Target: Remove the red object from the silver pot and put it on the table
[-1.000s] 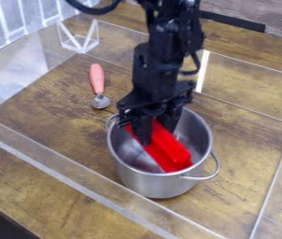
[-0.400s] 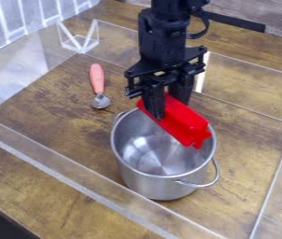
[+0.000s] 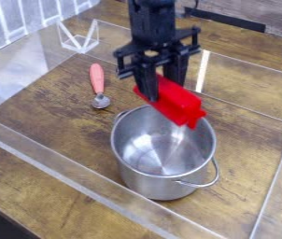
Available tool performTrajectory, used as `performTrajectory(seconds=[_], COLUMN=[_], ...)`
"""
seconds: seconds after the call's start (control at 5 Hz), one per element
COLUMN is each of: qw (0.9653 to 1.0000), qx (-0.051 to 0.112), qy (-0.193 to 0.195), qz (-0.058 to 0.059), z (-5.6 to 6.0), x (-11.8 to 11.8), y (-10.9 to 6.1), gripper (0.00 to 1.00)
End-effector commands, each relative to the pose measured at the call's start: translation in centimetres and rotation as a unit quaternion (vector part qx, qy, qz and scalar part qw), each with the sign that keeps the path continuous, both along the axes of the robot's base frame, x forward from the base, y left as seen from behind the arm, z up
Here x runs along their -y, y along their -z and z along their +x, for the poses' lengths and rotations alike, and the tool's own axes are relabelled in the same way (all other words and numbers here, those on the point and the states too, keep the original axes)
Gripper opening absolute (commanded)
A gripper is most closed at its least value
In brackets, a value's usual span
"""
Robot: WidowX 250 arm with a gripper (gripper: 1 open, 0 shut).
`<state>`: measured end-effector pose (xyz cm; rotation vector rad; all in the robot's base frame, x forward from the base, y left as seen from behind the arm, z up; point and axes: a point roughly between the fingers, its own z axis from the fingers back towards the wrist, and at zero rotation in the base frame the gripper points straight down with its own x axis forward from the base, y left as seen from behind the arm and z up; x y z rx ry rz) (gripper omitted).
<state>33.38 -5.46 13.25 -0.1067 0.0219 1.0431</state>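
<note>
- While the count is short, listing near to far: one silver pot (image 3: 163, 151), one red object (image 3: 173, 101), one pink-handled utensil (image 3: 97, 83), one gripper (image 3: 158, 77), one clear triangular stand (image 3: 78, 35).
- Silver pot sits nearest on the table (image 3: 44, 121), upright, interior bare and shiny; one loop handle shows on its near right side.
- Red object hangs in the air just above the pot's far rim, clear of the pot, tilted so its right end dips lower.
- Gripper points straight down from a black arm entering at top centre; its black fingers (image 3: 141, 75) are clamped on the upper left end of the red object.
- Pink-handled utensil lies flat on the table left of the pot, metal end toward the pot, apart from it.
- Clear acrylic walls (image 3: 56, 161) border the table; the triangular stand is at far left.
- No readable writing or brand marks.
</note>
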Motion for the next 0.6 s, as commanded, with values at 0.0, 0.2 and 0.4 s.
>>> performTrajectory(seconds=[0.0, 0.2, 0.4], qw=[0.9977, 0.9974, 0.9977], qx=[0.065, 0.068, 0.068], qy=[-0.014, -0.022, -0.003], qz=[-0.013, -0.006, 0.007], z=[0.5, -0.8, -3.0], x=[-2.5, -4.7, -6.8], y=[-4.0, -3.4, -1.4], gripper=[0.00, 0.00, 0.00])
